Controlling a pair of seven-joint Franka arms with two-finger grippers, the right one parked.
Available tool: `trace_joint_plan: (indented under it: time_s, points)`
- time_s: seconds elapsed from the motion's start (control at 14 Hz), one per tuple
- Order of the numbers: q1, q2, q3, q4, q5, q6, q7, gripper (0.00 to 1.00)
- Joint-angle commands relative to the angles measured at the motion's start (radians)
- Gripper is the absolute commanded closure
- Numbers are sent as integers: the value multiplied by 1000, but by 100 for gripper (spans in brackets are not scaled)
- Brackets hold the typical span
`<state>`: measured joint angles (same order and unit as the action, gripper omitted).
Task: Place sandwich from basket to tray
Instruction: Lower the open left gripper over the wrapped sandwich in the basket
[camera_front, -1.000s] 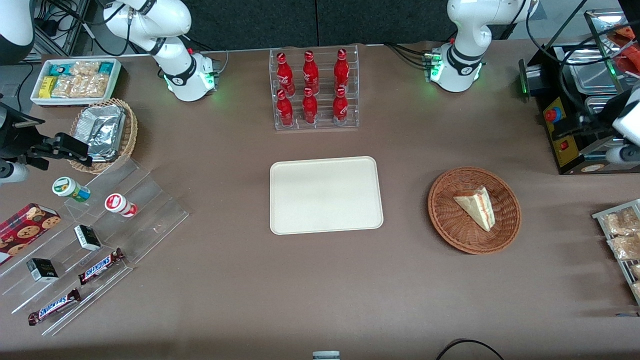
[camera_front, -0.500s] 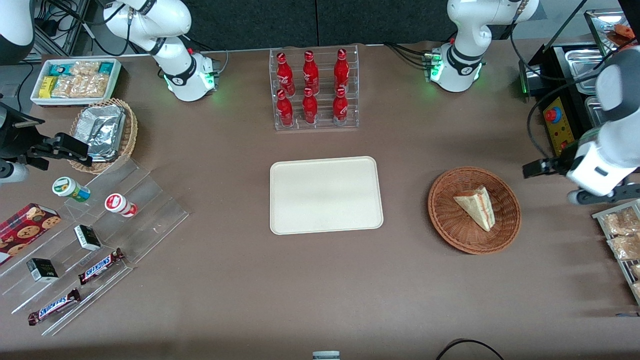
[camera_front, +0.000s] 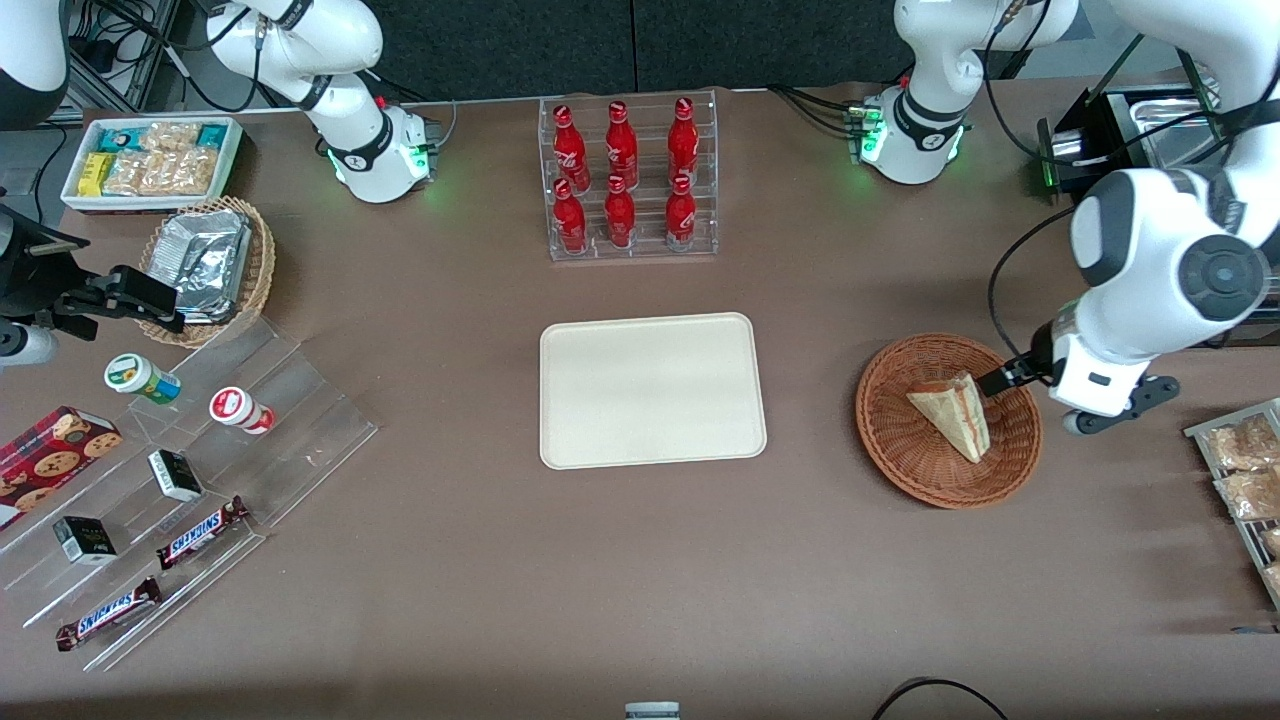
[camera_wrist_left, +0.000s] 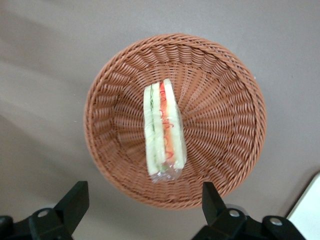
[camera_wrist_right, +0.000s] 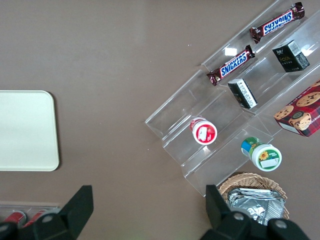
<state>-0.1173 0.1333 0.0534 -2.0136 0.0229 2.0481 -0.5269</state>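
Brown matte table fills the scene, crowded at both ends with snacks and bare in the middle except for the task's things. Your flat rectangular cream tray with rounded corners lies at the centre with nothing on it. Beside it, toward the working arm's end of the table, sits the round shallow reddish-brown wicker basket. The small triangular sandwich wedge of pale bread with pink-red filling lies inside that basket, near its middle, so nothing has been moved to the tray yet.

Your left arm's claw hangs above the basket, over the rim nearest the working arm's end, close to the sandwich's broad end. In the wrist view its two dark fingers stand wide apart, holding nothing, with the sandwich and the basket seen straight below.

You appear to be in the approach step, before any grasp. The next move likely calls for centring the claw over the wedge, lining the fingers across its two flat bread faces, then descending and closing gently, since the soft bread in its clear wrap would probably squash or slip under a hard squeeze.
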Motion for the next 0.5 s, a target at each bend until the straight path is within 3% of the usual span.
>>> trace_joint_plan:
  time_s: [0.0, 0.43]
  points:
    - [-39, -27, 5, -144, 9, 154, -93, 0]
    - [-39, 38, 6, -209, 9, 291, -111, 0]
